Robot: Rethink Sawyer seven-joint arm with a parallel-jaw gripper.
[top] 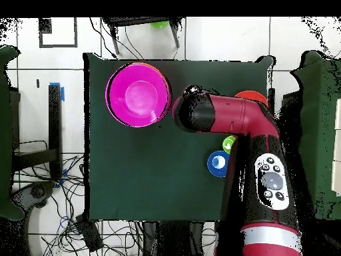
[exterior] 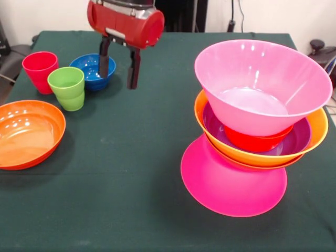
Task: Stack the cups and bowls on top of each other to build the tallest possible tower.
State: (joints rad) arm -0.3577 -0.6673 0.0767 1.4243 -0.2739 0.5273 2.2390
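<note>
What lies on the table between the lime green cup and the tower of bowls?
Nothing: in the front view, only bare green cloth runs from the lime green cup to the tower. The gripper hangs open above that stretch, nearer the tower, holding nothing.

A lab: green-clothed table (top: 153, 173) on tiled floor (top: 220, 40) amid loose cables (top: 66, 220)

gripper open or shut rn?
Open. In the front view the gripper has two dark fingers hanging apart with empty space between, above the table holding nothing.
</note>
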